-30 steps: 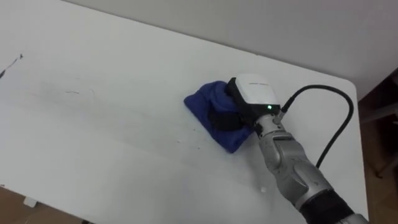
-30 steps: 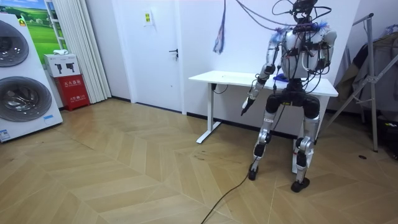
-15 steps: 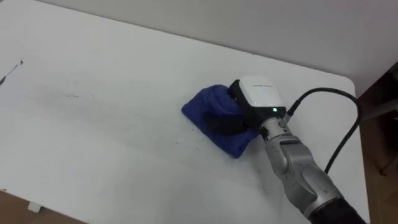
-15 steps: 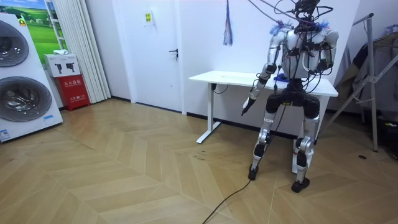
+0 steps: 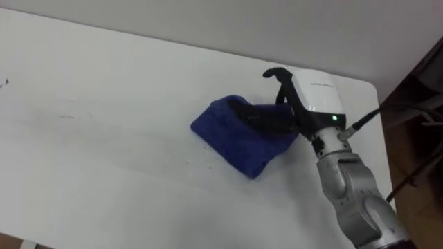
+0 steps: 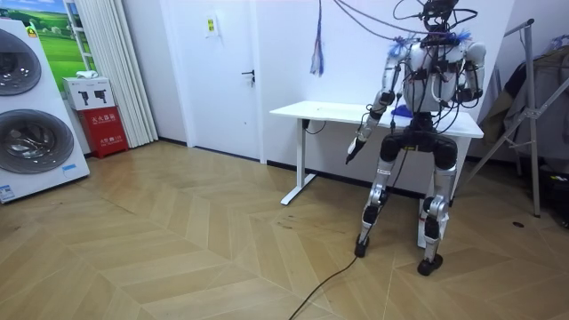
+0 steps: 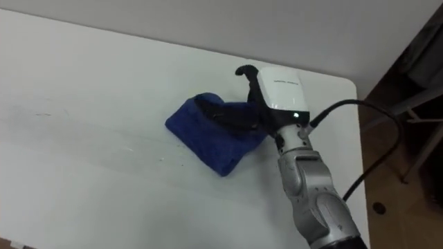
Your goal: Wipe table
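**On the tabletop (image 5: 104,173), right hand (image 5: 315,97) lies over blue cloth (image 5: 228,138)**

Faint dark streaks (image 5: 66,116) mark the white surface far to the left, well apart from the crumpled cloth. The right hand's fingers (image 5: 259,119) lie stretched across its folds, thumb (image 5: 273,72) lifted clear, clasping nothing. The left hand (image 6: 353,153) hangs at the robot's side.

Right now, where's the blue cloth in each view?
Left eye view: blue cloth centre-right, under the right hand.
Right eye view: centre, same hand on it.
Room view: small blue speck on the white table, by the robot's torso.
Shared landmark: the white table.
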